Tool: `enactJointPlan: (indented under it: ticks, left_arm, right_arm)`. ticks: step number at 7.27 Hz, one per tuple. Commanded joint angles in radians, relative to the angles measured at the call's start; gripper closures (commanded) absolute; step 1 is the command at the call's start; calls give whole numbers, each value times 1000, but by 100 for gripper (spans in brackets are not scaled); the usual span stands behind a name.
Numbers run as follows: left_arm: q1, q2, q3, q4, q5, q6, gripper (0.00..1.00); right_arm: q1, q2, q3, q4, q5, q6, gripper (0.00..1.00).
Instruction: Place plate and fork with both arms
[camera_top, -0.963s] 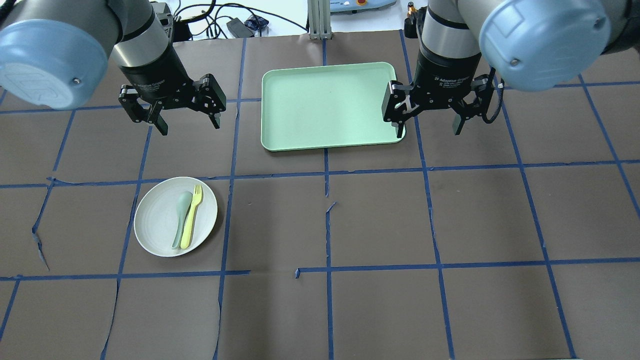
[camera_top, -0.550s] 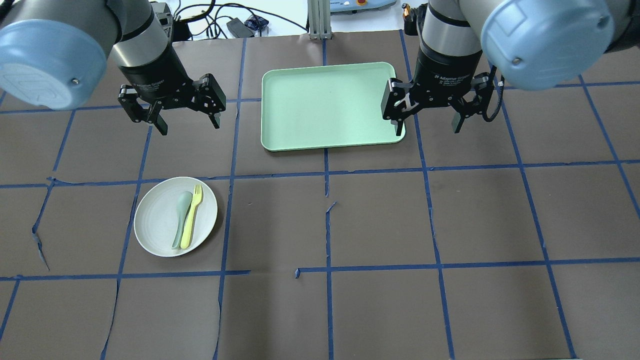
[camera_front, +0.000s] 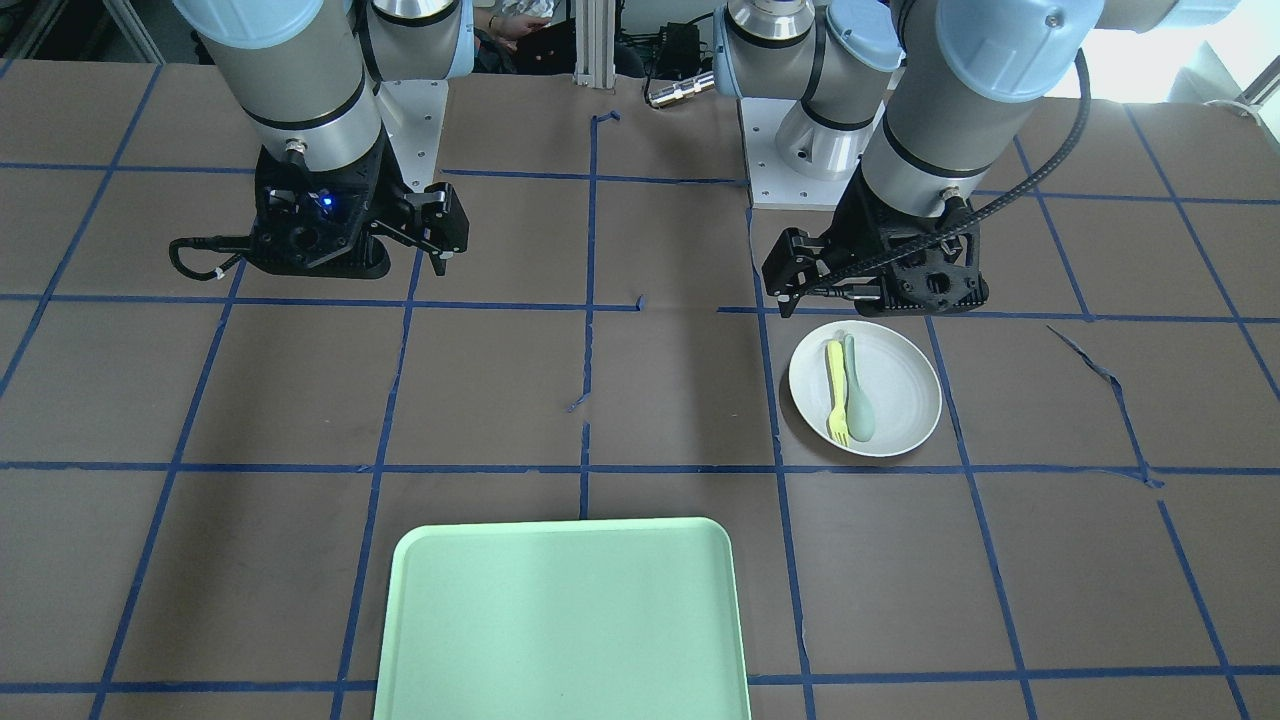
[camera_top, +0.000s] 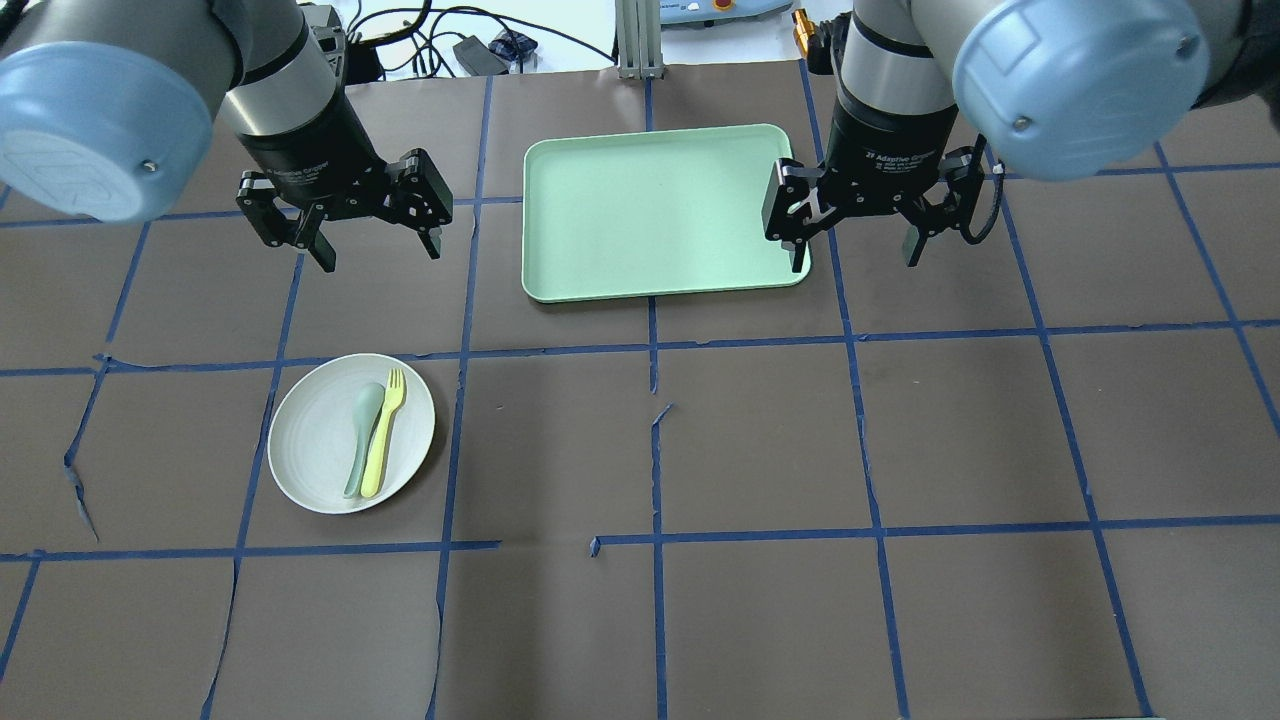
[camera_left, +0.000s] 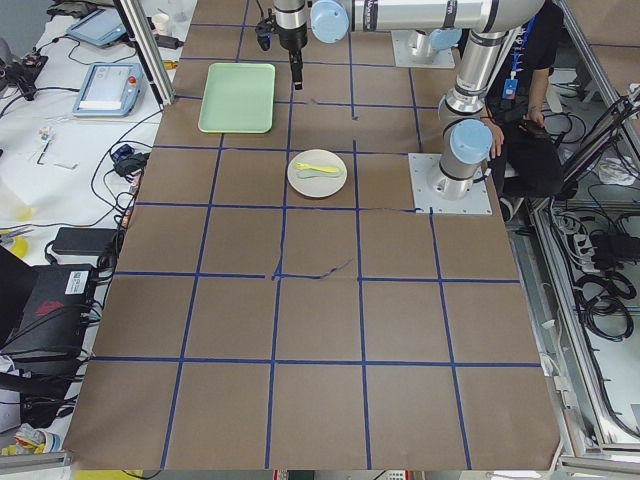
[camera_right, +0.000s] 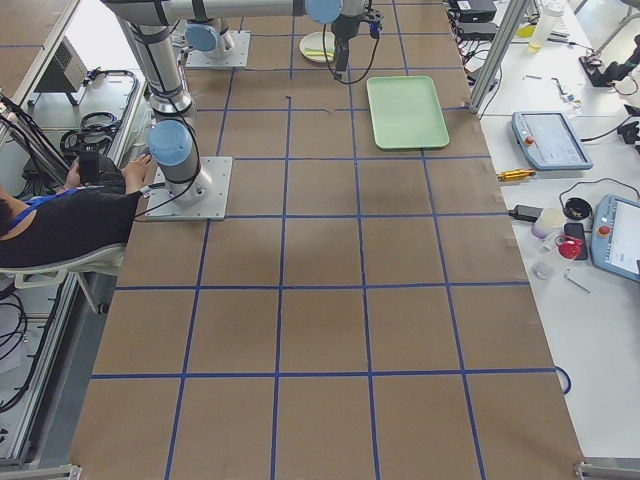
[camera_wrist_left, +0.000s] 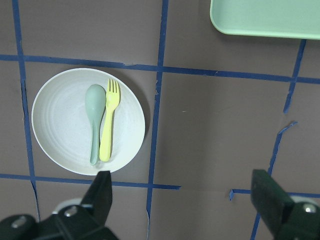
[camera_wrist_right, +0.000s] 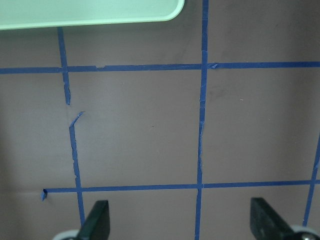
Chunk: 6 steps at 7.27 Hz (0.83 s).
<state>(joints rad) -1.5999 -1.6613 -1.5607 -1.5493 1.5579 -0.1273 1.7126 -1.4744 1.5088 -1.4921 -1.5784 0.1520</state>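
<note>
Plate (camera_top: 305, 450): you see it on the brown table (camera_top: 760, 450), on the robot's left side, well apart from the tray.
Fork (camera_top: 383, 435): yellow, lying inside the plate just beside the spoon, tines pointing away from the robot.
Spoon (camera_top: 358, 440): grey-green, on the fork's left in your overhead view, bowl end beside the tines.
Tray (camera_top: 650, 210): mint green, at the far middle of the table.
Left gripper (camera_top: 380, 255): jaws wide apart, holding nothing; it hangs above the table near the plate.
Right gripper (camera_top: 855, 262): jaws wide apart, holding nothing; you see one finger over the tray's right corner in the overhead view.
</note>
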Motion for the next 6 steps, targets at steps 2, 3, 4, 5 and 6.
enactJointPlan:
  ticks: [2, 3, 4, 5, 6]
  left_arm:
    - [0, 0, -1, 0, 1, 0, 0]
    - [0, -9, -1, 0, -4, 0, 0]
    - [0, -12, -2, -3, 4, 0, 0]
    - [0, -11, -1, -2, 2, -2, 0]
    - [0, -11, -1, -2, 2, -3, 0]
  right_arm:
    - [1, 0, 5, 0, 6, 0, 0]
    - [1, 2, 8, -2, 6, 0, 0]
    - [1, 0, 10, 1, 5, 0, 0]
    - [1, -1, 7, 1, 6, 0, 0]
    - [2, -1, 8, 1, 1, 0, 0]
